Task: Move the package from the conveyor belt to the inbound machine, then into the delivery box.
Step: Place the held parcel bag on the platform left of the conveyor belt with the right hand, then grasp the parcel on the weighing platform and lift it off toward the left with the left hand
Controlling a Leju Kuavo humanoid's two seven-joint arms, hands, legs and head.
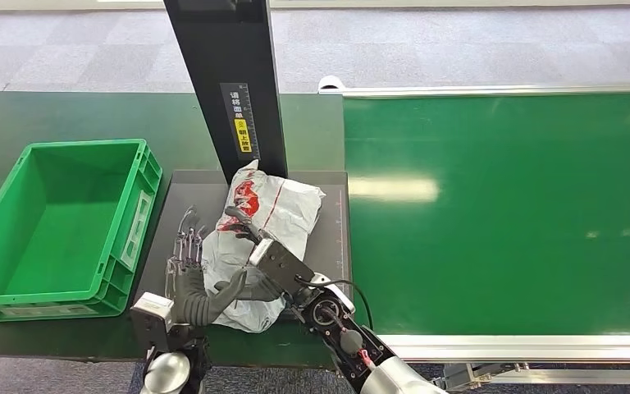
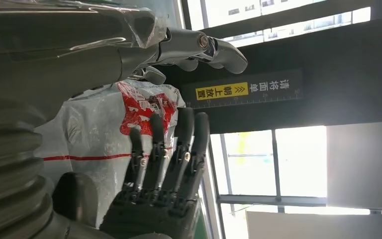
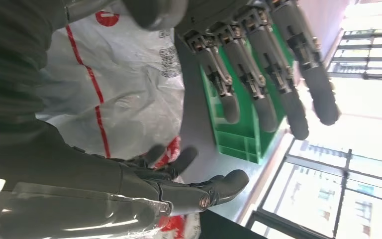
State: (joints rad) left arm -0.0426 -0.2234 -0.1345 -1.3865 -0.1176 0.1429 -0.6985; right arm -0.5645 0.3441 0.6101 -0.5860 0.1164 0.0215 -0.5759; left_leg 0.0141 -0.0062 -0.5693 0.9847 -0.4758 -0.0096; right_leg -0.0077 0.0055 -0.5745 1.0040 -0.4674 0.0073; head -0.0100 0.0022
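Black post (image 1: 228, 82) with yellow Chinese label (image 1: 244, 136), red-printed white package (image 1: 264, 222)

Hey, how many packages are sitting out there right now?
1. A single white plastic mailer bag with red print lies on the dark platform at the black post's foot, between both robot hands. The green conveyor belt carries none.

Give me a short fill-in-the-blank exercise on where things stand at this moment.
1. The white package lies on the dark scanner platform, not on the ____ conveyor belt.
2. The crate beside the platform is ____ inside.
3. The left hand and the right hand flank the ____.
4. The black post bears a ____ label.

Missing words: green; empty; package; yellow
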